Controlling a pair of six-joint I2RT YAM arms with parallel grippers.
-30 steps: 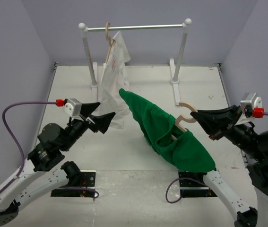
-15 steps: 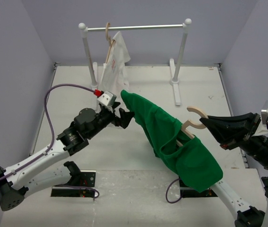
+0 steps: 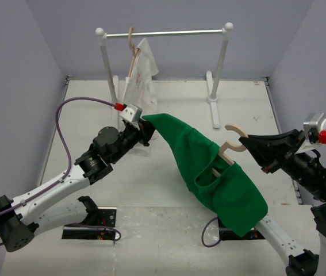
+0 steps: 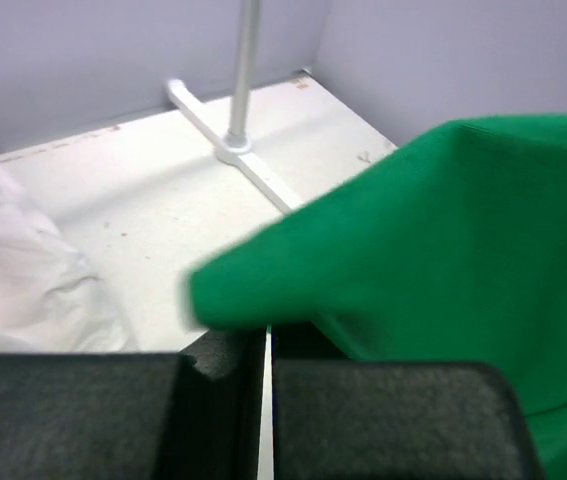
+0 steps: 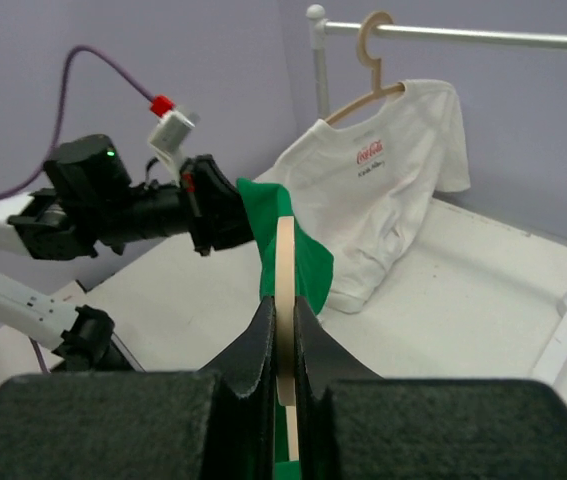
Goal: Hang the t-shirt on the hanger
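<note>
Airborne over the white tabletop (image 3: 237, 98), the green t-shirt (image 3: 208, 167) drapes along the light tan wooden hanger (image 3: 233, 138). The hanger's hook and neck poke out of an opening in the cloth, and the rest is hidden inside. The right hand (image 3: 254, 146) is clamped on the hanger by its hook, carrying both clear of the tabletop with the shirt's far end raised and its near end drooping. The left hand (image 3: 145, 127), fingers pressed together, appears to pinch the shirt's far upper tip. Its wrist view shows green fabric lying over the closed fingers, though how much is caught cannot be told.

The step looks to be seating that far shoulder over the hanger's end. Done well, it likely means a slow pull along the hanger's line, away from the right hand, which should hold steady so the cloth slides rather than twists the hanger loose.

Just behind the left hand, a white printed t-shirt (image 3: 140, 80) hangs from a silver metal rail (image 3: 168, 33) — near enough that a sideways swing could snag it.
</note>
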